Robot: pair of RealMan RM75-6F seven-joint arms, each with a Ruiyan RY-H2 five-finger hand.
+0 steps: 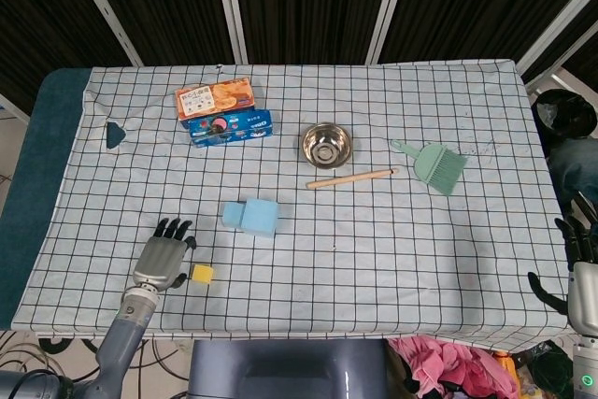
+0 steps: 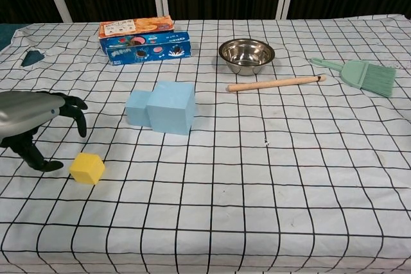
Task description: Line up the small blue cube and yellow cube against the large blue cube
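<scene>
Checkered tablecloth (image 2: 289,178), two blue cubes (image 2: 160,107), one yellow cube (image 2: 87,168)

Checked cloth (image 1: 392,268) over table (image 1: 56,137)

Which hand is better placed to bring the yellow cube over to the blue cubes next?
Left. The left hand is open right beside the yellow cube; the right hand sits off the table's right edge.
</scene>
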